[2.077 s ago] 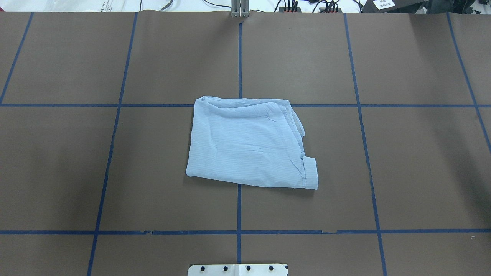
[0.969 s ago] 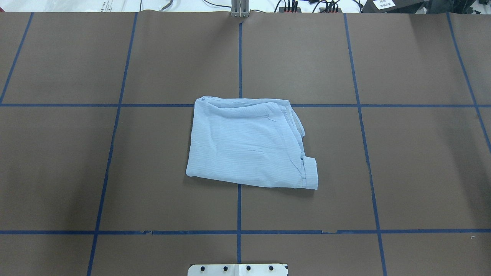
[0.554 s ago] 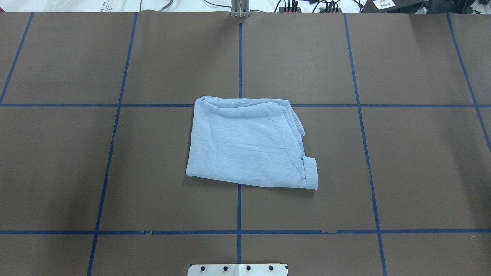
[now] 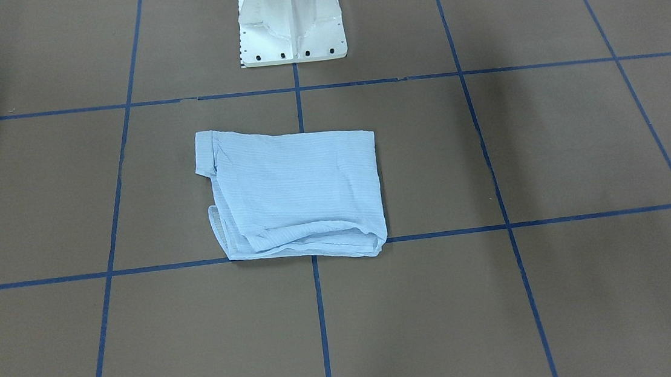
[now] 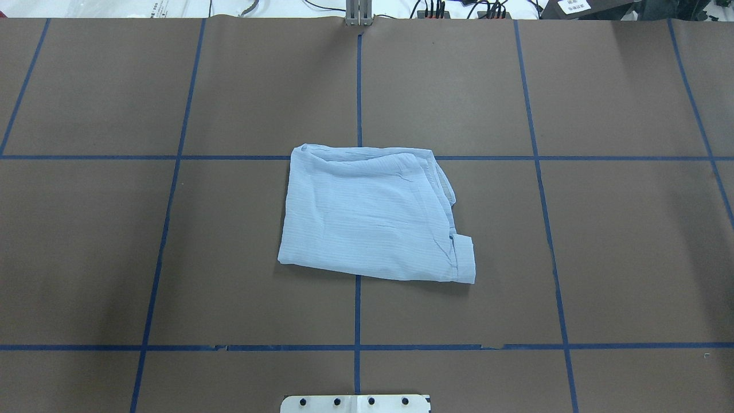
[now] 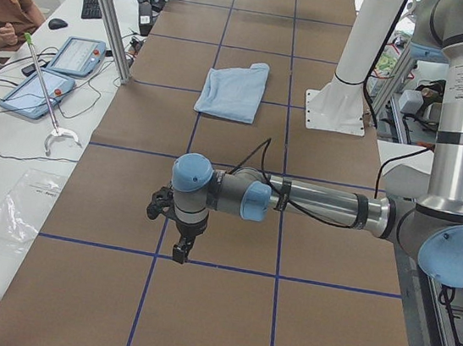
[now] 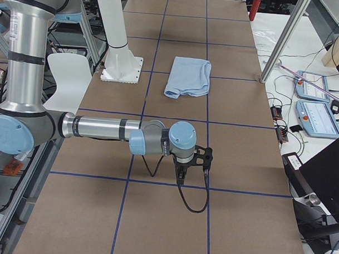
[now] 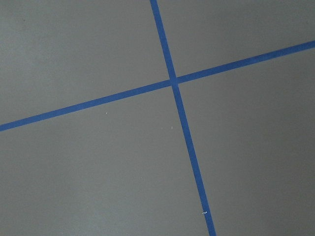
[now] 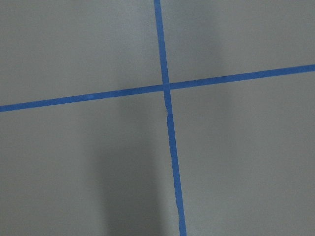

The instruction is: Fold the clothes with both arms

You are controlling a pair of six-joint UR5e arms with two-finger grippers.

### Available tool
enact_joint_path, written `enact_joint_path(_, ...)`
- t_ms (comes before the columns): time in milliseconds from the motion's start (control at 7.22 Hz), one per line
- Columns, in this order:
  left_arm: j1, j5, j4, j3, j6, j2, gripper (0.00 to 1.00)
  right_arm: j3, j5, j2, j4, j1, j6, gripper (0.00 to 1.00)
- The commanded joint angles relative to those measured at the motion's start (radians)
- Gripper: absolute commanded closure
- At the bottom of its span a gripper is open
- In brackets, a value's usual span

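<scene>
Item: shirt (image 5: 373, 215), light blue, folded to a rough rectangle. It lies flat on the tabletop (image 5: 631, 258) in front of the white pedestal (image 4: 290, 19) and straddles the middle tape line (image 5: 358, 86).
Loose parts: a cuff-like flap (image 5: 464, 258) juts from the near corner on the robot's right. Layered edges show along that same side.
Left claw (image 6: 179, 253): hangs well above the table over a tape crossing, well apart from the shirt. You cannot tell whether it is released or clenched, because only the side view shows it.
Right claw (image 7: 180, 179): hangs well above the table at the opposite end, also well apart from the shirt. Its state cannot be told either.
Risk, top layer: if you pinch only the upper ply, the thin cloth will likely peel back and undo the fold.
Risk, flap side: a drag across that edge could pull the stacked layers askew.
Risk, cover: a claw driven too low may snag the brown paper and shift the shirt with it.
Surface: brown paper sheeting, gridded with blue tape, with faint shadows.
Room: a person (image 6: 1, 6) seated at a white side bench with control tablets (image 6: 76, 56) and a reacher tool (image 6: 51, 115). A plastic bag (image 6: 21, 214) lies nearby.
</scene>
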Motion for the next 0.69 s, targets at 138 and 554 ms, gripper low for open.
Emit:
enact_joint_path(138, -0.001, -0.002, 0.003, 0.003, -0.082, -0.003, 0.0, 0.002, -0.002, -0.01, 0.002, 0.001, 0.0, 0.0)
enact_joint_path(554, -0.001, -0.051, -0.007, -0.003, -0.291, -0.006, 0.0, 0.0, -0.002, -0.01, 0.001, 0.001, 0.0, 0.0)
